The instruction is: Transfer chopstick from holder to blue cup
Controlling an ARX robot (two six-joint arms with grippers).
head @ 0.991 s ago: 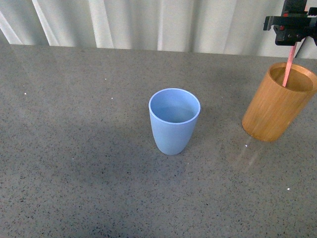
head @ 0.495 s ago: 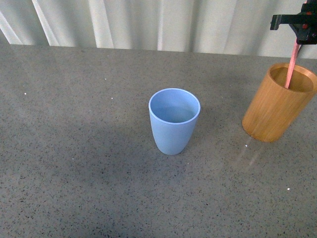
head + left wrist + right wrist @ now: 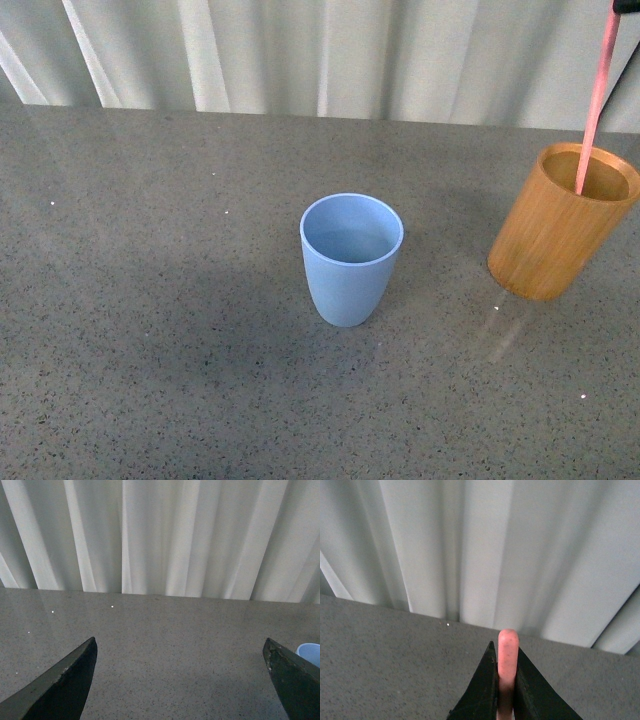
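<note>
The chopstick (image 3: 596, 110) is clamped near its top between the closed jaws of the right gripper (image 3: 506, 650). It is held nearly upright, well right of the blue cup (image 3: 350, 260). Its lower end appears to lie inside the holder (image 3: 555, 240), which stands right of that cup. The left gripper (image 3: 179, 645) is spread wide, nothing held.

table (image 3: 150, 350): grey speckled | curtain (image 3: 300, 50): white, pleated, behind
</note>
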